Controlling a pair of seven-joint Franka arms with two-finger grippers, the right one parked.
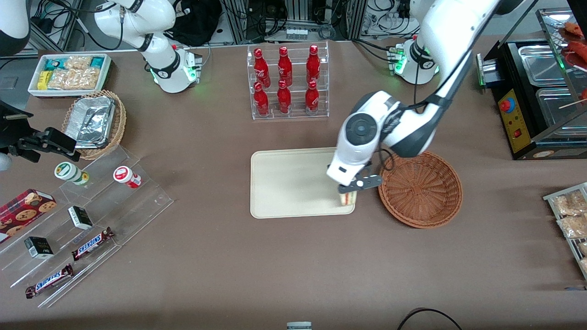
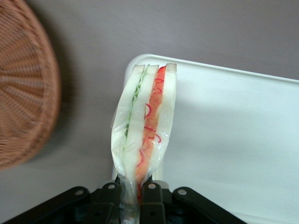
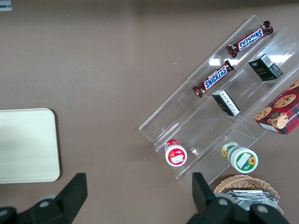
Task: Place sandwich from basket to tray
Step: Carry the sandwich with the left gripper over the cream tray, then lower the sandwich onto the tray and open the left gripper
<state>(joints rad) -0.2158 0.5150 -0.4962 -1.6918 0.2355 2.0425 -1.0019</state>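
Pinching the sandwich tight by its wrapper – gripper still well above the tray corner nearest the basket, not yet ready for setting down.

On the desk I count one sandwich, held pinched in the left arm's single end effector over the corner of the one cream tray. There are two wicker baskets: the reddish-brown basket and a lighter tan basket with foil. Six red bottles stand in the clear rack. Two Snickers bars lie on the clear stepped shelf, along with two small dark boxes and two round-lidded jars.
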